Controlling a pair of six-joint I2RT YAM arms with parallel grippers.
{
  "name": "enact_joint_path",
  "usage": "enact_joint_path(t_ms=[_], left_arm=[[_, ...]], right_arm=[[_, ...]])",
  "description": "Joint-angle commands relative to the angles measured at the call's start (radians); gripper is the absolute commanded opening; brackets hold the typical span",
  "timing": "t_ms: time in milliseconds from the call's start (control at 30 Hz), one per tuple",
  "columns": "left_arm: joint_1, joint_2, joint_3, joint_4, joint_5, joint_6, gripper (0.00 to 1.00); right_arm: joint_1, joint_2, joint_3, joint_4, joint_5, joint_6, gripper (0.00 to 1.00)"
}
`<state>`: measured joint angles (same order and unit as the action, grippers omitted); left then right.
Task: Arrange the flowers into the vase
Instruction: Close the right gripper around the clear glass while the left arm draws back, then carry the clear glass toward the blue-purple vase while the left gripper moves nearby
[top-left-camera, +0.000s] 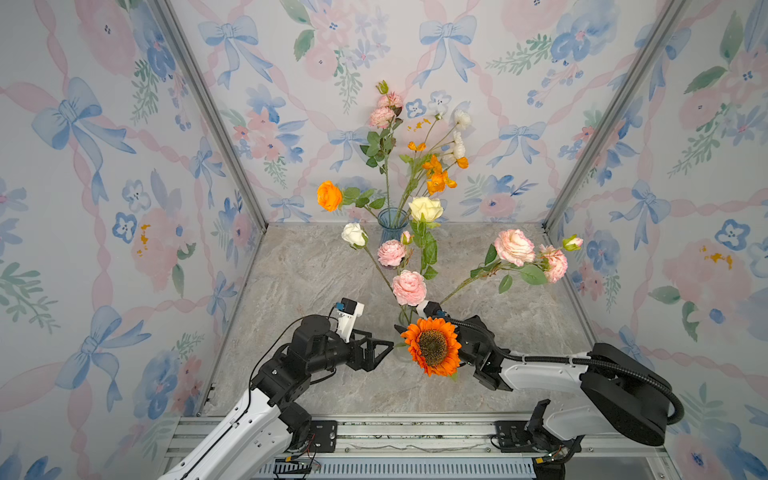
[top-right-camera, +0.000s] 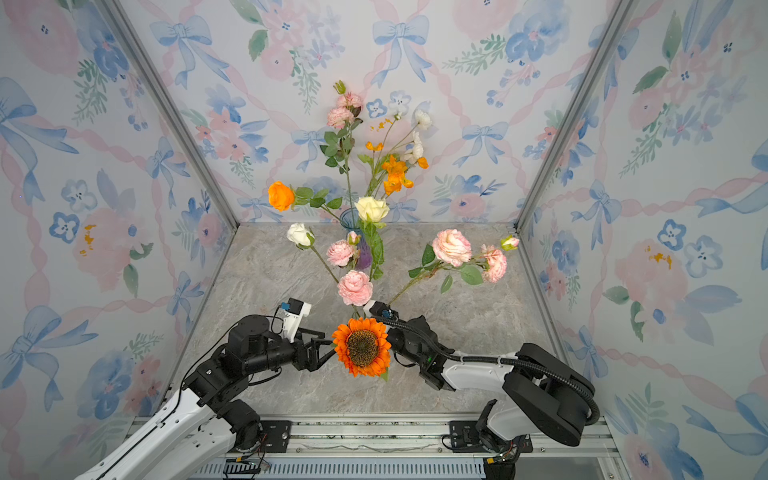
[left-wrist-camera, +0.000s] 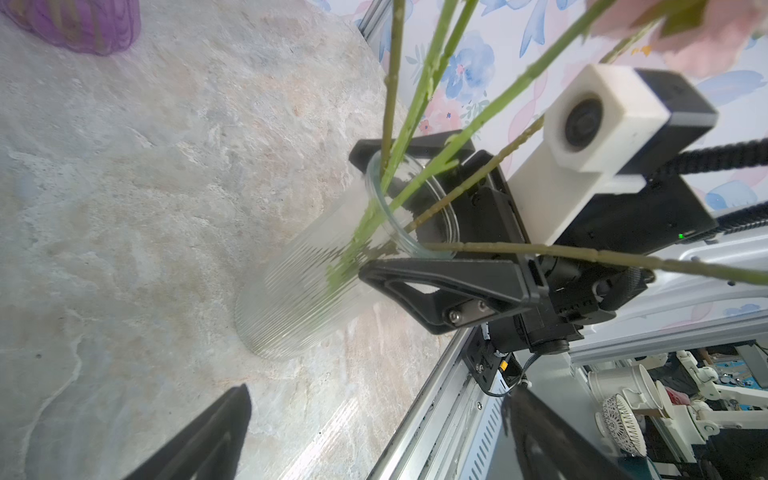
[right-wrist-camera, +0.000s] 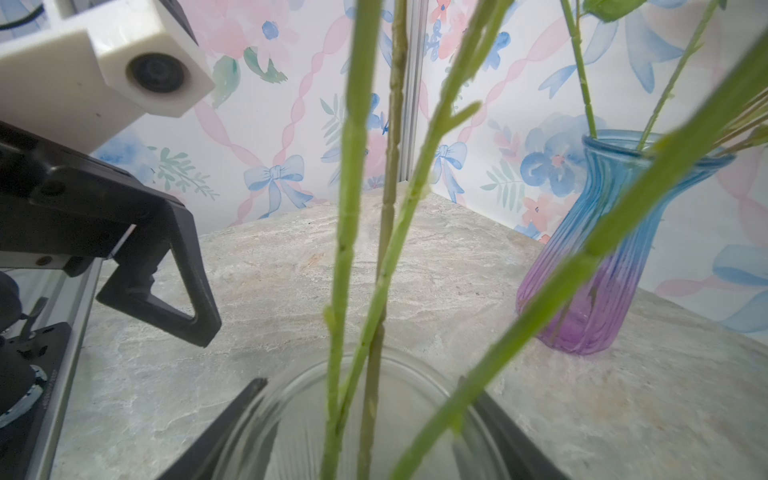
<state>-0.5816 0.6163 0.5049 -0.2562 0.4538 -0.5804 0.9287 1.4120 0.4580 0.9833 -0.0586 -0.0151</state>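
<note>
Sunflower (top-left-camera: 432, 347) topped the ribbed glass vase (left-wrist-camera: 299, 299) at six o'clock; my right claw (left-wrist-camera: 357, 212) was closing on it, best kept upright, while my left claw (top-left-camera: 382, 351) gaped empty.

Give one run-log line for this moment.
left gripper open beside clear vase | right gripper closing on it | stems inside

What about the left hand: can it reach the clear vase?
Probably yes. The left hand is open beside the clear vase, with only bare tabletop between. The right hand is closing on its rim from the opposite side, so the near side is free.
</note>
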Motion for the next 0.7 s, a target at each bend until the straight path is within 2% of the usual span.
enact_joint_path(t_ms=[0,300,400,600,667], left_arm=[[0.006,-0.009,-0.013,0.017,0.002,-0.002,0.98],[0.006,-0.01,-0.016,0.023,-0.008,0.0,0.98],[0.006,-0.051,-0.014,0.025,-0.013,0.007,0.98],[0.006,-0.044,0.056,0.025,-0.036,0.078,0.98],[0.006,-0.031,0.095,0.025,-0.059,0.123,0.98]], right_arm=[[-0.006,0.007,0.019,0.038,0.004,-0.001,0.62],[-0.003,-0.02,0.007,0.046,0.003,-0.028,0.36],[-0.006,-0.057,0.0,0.029,-0.005,-0.031,0.29],[-0.036,-0.173,-0.005,-0.09,-0.07,-0.014,0.16],[-0.046,-0.225,-0.004,-0.159,-0.088,-0.007,0.16]])
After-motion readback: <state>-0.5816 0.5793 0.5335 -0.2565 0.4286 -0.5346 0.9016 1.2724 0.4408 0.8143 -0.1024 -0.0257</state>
